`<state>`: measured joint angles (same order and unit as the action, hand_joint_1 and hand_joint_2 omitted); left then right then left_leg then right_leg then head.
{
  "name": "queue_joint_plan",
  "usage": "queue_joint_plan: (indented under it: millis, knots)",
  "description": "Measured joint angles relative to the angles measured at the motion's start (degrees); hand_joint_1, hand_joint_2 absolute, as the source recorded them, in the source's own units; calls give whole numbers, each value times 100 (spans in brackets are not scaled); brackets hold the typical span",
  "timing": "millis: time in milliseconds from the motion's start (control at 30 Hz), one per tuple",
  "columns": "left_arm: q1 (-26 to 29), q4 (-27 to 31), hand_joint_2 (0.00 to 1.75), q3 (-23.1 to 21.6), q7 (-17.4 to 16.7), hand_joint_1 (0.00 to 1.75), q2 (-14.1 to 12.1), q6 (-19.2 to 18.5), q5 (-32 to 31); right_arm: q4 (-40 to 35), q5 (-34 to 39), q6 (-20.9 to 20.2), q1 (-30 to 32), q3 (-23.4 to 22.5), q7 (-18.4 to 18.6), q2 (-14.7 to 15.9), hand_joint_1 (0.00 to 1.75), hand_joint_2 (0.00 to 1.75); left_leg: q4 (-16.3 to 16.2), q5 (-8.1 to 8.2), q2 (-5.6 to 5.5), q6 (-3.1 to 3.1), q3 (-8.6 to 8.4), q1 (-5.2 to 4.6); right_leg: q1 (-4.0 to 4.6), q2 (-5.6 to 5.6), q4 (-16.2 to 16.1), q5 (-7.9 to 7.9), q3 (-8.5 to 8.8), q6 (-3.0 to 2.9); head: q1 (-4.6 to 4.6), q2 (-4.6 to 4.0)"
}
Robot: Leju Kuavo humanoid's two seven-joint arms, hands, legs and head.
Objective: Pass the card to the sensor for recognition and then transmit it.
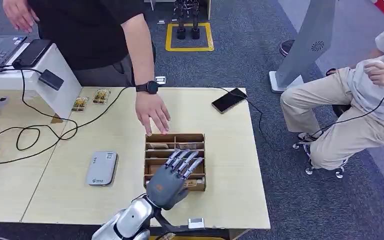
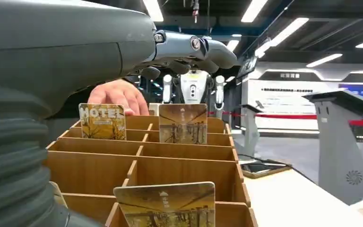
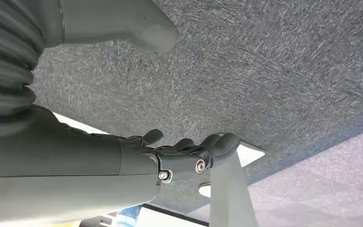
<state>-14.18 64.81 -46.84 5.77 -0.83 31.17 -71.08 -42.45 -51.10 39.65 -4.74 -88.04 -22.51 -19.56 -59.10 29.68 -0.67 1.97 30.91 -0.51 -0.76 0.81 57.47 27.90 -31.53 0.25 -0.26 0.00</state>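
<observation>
The table (image 1: 130, 130) is set up as a small counter, everything the job needs lying within the left arm's reach. A person (image 1: 87, 30) stands at its far side with a hand (image 1: 152, 114) resting at the far rim of the wooden box (image 1: 175, 161), probably steadying it or tending the cards in it. The box has rows of narrow slots so that the cards stand on edge with their tops clear (easier to pinch than a card lying flat). In the left wrist view, one card (image 2: 166, 205) stands in the nearest row, a second card (image 2: 183, 124) and a "HOTEL" card (image 2: 102, 121) further back.

The grey reader (image 1: 101, 168) lies flat on the table to the box's left, apart from it, presumably the sensor the card must be shown to. A phone (image 1: 229, 100) on a cable lies near the far right corner, out of the way.

The left hand (image 1: 174, 177) hovers over the near half of the box, fingers stretched forward and slightly spread, holding nothing; I judge it is lining up on a card, with the grasp not yet made. The right hand (image 3: 189, 153) hangs over the carpet (image 3: 274, 66) with its fingers open, nothing in them.
</observation>
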Motion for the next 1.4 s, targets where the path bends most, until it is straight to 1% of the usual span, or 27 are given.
queue_joint_plan:
  millis: [67,267,400,600,633,667,700,967,1200,1333,1400]
  knots:
    - [7,9,175,0,74,0,-2,-4,87,0,-9,0,0,0,22,0,0,175,0,0,0,0,0,0,0,0,0,0,0,0,0,0]
    - [10,15,175,0,124,0,-2,-24,120,0,-15,0,-2,0,26,0,0,175,0,0,0,0,0,0,0,0,0,0,0,0,0,0]
    - [10,15,175,0,-46,0,9,-33,-90,0,11,0,-3,0,-15,0,0,175,0,0,0,0,0,0,0,0,0,0,0,0,0,0]
    - [10,4,175,0,-173,0,39,-125,-256,2,7,0,-3,0,-22,0,0,175,0,0,0,0,0,0,0,0,0,0,0,0,0,0]
    - [7,-18,175,0,-186,30,46,-142,-289,4,2,0,-4,0,-24,0,0,175,0,0,0,0,-1,0,0,0,0,0,0,0,0,0]
    - [4,-46,175,0,-212,166,66,-160,-330,7,-7,-2,-5,0,-26,0,0,175,0,0,0,0,-1,0,0,0,0,0,0,0,0,0]
    - [4,-92,175,0,-236,175,87,-162,-374,11,-19,0,-7,0,-24,0,0,175,0,0,0,0,-1,0,0,0,0,0,0,0,0,0]
    - [-31,-533,175,-2,-411,175,206,-241,-660,57,-57,0,-17,0,-83,0,0,175,0,0,0,0,-1,0,0,0,0,0,0,0,0,0]
    - [-124,-804,175,-2,-468,175,297,-297,-774,87,-90,0,-20,0,-92,0,0,175,0,0,0,0,-3,0,0,0,0,0,2,0,0,0]
    - [-126,-881,175,-2,-538,175,328,-280,-815,105,-90,0,-22,0,-94,0,0,175,0,0,0,0,-4,0,0,-1,0,0,3,0,0,0]
    - [-123,-909,175,0,-603,175,343,-197,-826,114,-74,0,-23,0,-96,0,0,175,0,0,1,0,-4,0,0,-2,0,0,4,0,0,0]
